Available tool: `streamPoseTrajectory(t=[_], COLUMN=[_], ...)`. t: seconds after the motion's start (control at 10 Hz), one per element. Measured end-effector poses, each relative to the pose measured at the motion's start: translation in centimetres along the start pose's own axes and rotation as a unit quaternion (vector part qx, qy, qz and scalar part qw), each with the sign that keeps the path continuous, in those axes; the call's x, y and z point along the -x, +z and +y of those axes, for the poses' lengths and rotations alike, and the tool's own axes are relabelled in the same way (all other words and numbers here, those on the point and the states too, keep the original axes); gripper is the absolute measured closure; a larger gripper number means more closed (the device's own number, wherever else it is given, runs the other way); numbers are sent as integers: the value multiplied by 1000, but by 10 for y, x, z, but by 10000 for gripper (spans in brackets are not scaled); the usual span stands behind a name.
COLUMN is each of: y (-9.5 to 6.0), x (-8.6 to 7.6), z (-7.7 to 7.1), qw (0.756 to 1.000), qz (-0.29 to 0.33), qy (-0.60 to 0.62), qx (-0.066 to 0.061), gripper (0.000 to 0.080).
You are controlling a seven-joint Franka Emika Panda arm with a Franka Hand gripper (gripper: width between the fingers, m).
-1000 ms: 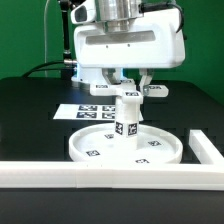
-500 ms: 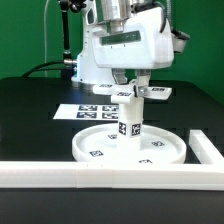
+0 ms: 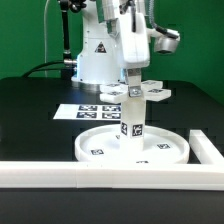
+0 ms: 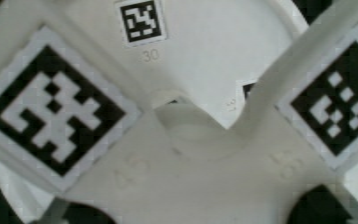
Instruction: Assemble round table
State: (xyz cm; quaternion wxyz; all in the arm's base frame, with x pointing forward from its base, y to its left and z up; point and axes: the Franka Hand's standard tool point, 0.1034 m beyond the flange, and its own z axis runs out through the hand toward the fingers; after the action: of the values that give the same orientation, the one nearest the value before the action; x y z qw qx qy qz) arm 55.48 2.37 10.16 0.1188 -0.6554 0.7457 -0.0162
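— Where were the parts?
— The disc (image 3: pixel 95 150) lay flat. The leg (image 3: pixel 131 120) stood upright at its centre, long axis vertical. The base (image 3: pixel 150 92) sat level on top, directly beneath the gripper (image 3: pixel 133 82).
— Jaws?
— Seen edge-on; they gripped the base.

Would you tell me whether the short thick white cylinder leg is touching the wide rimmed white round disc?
Touching: the exterior view shows the leg standing upright on the floor of the disc, with no gap.
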Motion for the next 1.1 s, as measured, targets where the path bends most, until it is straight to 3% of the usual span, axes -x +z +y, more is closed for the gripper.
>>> streamPoseTrajectory(t=[0.4, 0.6, 0.7, 0.8, 0.9, 1.1], y=[0, -1, 0, -4, -10, -23], x=[8, 10, 11, 13, 16, 20], z=[-2, -3, -2, -4, -7, -12], qw=[976, 970, 971, 977, 979, 984], qz=[-16, -20, -21, -29, -38, -51], qy=[215, 243, 236, 213, 198, 168], qx=[-21, -24, -20, -6, 6, 11], gripper=[347, 341, 341, 185, 185, 151])
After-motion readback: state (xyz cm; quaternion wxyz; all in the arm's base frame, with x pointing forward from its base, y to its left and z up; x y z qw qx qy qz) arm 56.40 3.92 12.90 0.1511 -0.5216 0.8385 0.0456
